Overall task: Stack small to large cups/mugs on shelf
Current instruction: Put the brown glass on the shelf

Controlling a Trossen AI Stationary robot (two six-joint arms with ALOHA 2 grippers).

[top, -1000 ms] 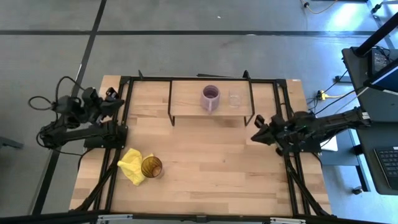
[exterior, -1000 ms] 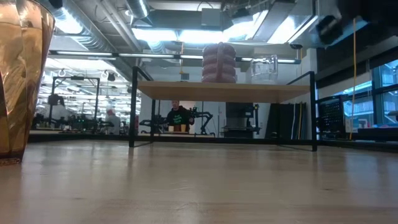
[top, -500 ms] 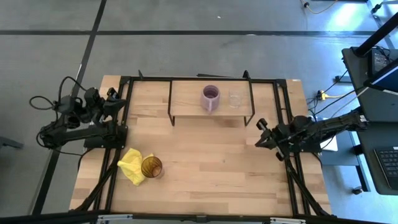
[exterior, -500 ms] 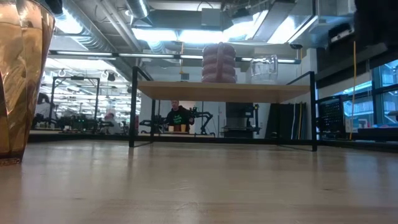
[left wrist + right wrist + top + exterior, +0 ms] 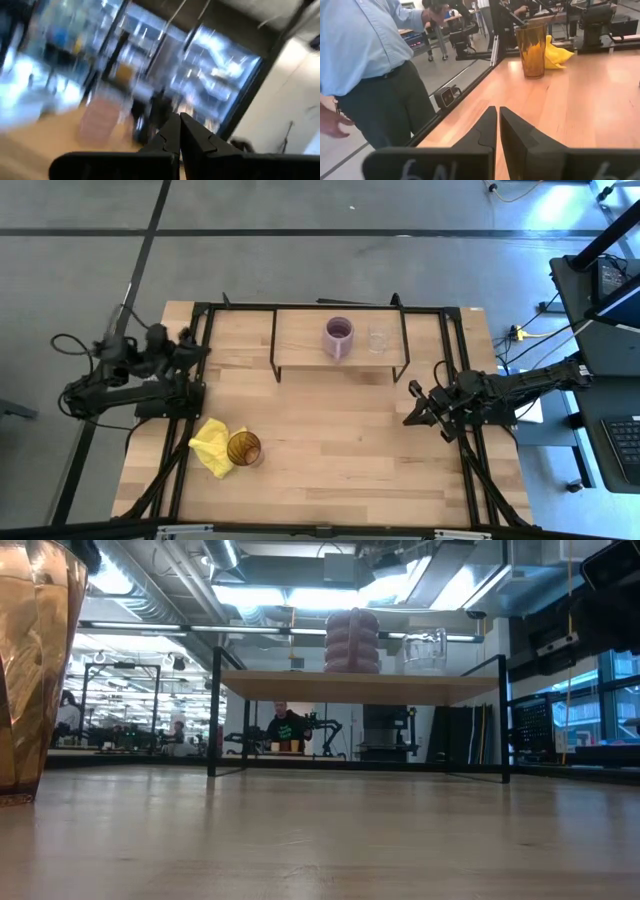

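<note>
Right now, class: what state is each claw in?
Left claw: shut, holding nothing.
Right claw: shut, holding nothing.

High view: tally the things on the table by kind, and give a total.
Mugs: 1, purple, on the shelf.
Glasses: 2, a small clear one on the shelf and an amber tumbler on the tabletop.
Cloths: 1, yellow, beside the tumbler.
Shelves: 1.
Total: 5.

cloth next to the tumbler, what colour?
Yellow. The cloth lies touching the amber tumbler on the tabletop; the high view shows it best.
</note>
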